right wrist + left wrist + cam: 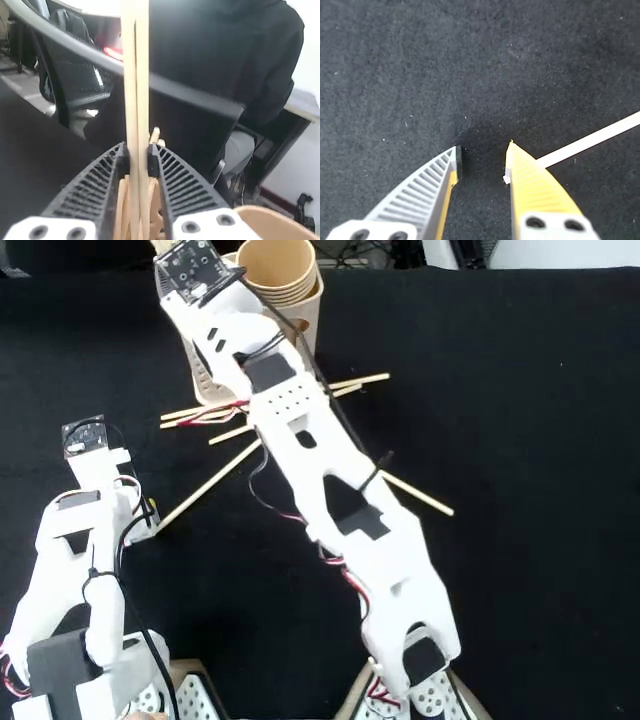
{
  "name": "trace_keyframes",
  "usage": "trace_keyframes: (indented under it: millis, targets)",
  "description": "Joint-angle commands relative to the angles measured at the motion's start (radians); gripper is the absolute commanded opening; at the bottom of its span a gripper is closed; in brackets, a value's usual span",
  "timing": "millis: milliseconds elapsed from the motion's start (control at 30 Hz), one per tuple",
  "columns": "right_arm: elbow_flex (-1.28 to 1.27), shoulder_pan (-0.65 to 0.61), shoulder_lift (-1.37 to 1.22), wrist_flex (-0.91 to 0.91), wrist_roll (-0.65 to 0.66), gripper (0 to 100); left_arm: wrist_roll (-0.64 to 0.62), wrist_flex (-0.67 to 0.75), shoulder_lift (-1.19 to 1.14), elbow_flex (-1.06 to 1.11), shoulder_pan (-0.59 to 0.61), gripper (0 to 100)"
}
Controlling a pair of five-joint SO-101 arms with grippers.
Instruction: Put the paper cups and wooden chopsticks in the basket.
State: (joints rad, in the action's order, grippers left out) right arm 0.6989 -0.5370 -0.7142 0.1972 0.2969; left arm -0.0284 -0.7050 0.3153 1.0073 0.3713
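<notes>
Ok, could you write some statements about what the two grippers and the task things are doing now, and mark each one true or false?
1. The right gripper has wooden chopsticks between its fingers. True.
2. The left gripper is shut on a paper cup. False: it is open and holds nothing, just above the black table.
3. Several paper cups are nested in a stack. True.
4. No chopsticks lie on the table. False: several loose chopsticks lie scattered on it.
</notes>
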Motion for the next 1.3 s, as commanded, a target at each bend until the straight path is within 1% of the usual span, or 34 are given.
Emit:
trace_keyframes:
  millis: [0, 200, 333, 467, 600, 867, 1100, 1267]
  targets:
    - [0.058, 0.025, 0.018, 0.048, -0.011, 1.2, -0.006, 0.012, 0.005, -0.004, -0.021, 17]
    - [0.058, 0.035, 0.018, 0.112, -0.012, 1.2, -0.006, 0.012, 0.005, -0.004, -0.021, 17]
    - [0.058, 0.034, 0.021, 0.114, -0.066, 2.0, -0.006, 0.012, 0.005, -0.004, -0.021, 17]
    - [0.065, 0.032, 0.022, 0.16, -0.074, 10.9, -0.006, 0.012, 0.005, -0.004, -0.019, 17]
    - [0.067, 0.034, 0.024, 0.163, -0.069, 7.9, -0.006, 0.012, 0.005, -0.005, -0.019, 17]
    - [0.073, 0.032, 0.116, 0.175, -0.069, 7.9, -0.006, 0.012, 0.005, -0.004, -0.019, 17]
    - [0.074, -0.002, 0.344, 0.387, -0.068, 7.8, -0.006, 0.014, 0.005, -0.005, -0.019, 17]
    - [0.07, 0.005, 0.53, 0.671, -0.066, 7.8, -0.006, 0.014, 0.005, -0.004, -0.021, 17]
